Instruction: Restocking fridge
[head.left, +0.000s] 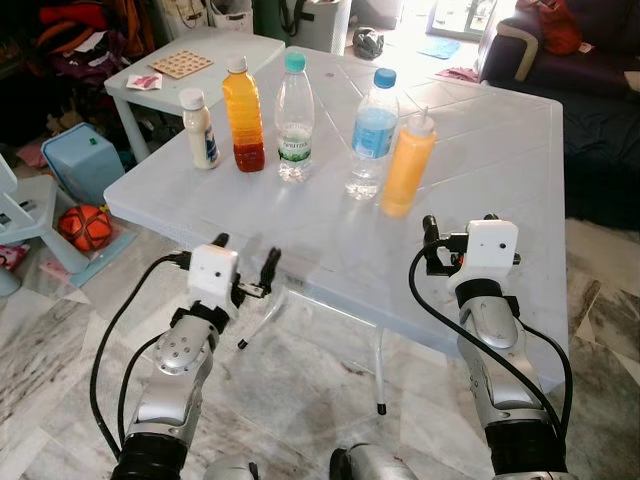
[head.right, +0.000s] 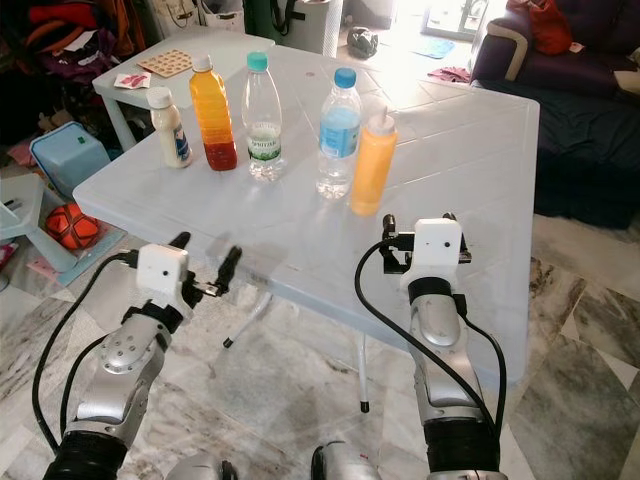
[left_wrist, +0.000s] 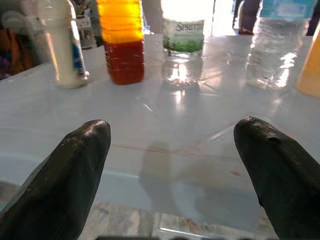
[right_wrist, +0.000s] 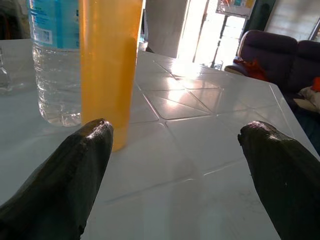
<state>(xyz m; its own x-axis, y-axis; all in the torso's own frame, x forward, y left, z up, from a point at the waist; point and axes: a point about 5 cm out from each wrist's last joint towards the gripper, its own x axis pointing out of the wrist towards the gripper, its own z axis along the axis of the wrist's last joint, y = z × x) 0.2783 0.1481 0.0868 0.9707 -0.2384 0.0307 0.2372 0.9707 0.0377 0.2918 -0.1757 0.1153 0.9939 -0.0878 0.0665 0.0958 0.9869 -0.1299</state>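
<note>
The right gripper (right_wrist: 175, 165) is hovering with its jaws spread wide and empty at the near edge of the pale plastic table (head.left: 500, 150), facing the tall orange squeeze bottle with a white nozzle cap (head.left: 408, 165). The left gripper (left_wrist: 172, 165) is likewise holding its jaws apart with nothing between them, low at the table's front edge. Standing upright in a loose row across the table are the small cream-coloured sauce bottle (head.left: 201, 128), the amber juice bottle with a white cap (head.left: 243, 113), the clear green-capped water bottle (head.left: 294, 117) and the clear blue-capped water bottle (head.left: 373, 133). The squeeze bottle is probably soft-walled and will dent under a hard pinch, so a mid-body hold looks safest; the full water bottles are likely heavier and slick. The right wrist view is showing the squeeze bottle just beside one finger (right_wrist: 60, 175), closer than the head views suggest, though its cap is cut off there.
</note>
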